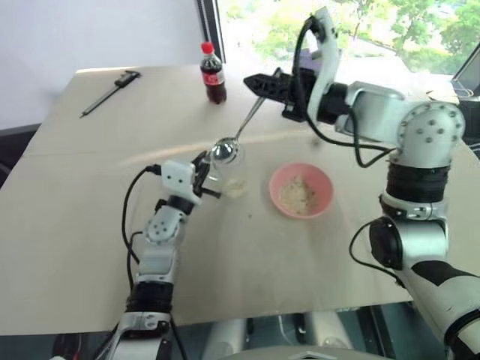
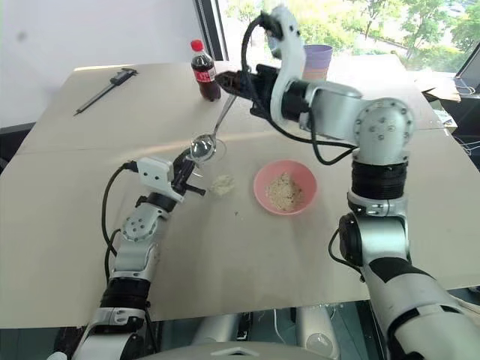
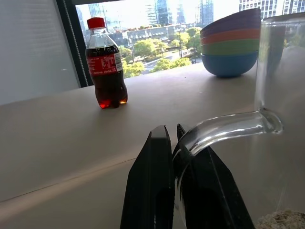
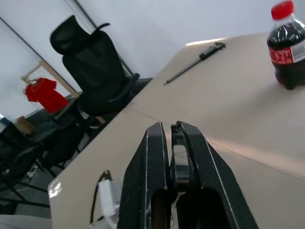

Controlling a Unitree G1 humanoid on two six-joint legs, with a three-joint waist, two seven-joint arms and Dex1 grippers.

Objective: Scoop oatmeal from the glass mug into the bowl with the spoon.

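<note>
My left gripper [image 1: 205,177] is shut on the handle [image 3: 224,128] of the clear glass mug [image 1: 227,174], which stands on the table left of the bowl. Pale oatmeal [image 1: 237,189] lies low in the mug. Above the table, my right gripper [image 1: 252,80] is shut on the thin handle of the silver spoon [image 1: 226,151]. The spoon slants down from it, and its shiny oval bowl hangs at the mug's mouth. Right of the mug sits the pink bowl [image 1: 324,182], holding a small heap of oatmeal [image 1: 297,195].
A dark cola bottle [image 1: 212,73] with a red cap stands at the back of the table. A black-and-silver caliper [image 1: 110,92] lies at the back left. A stack of coloured bowls [image 3: 231,43] stands at the back right, near the window.
</note>
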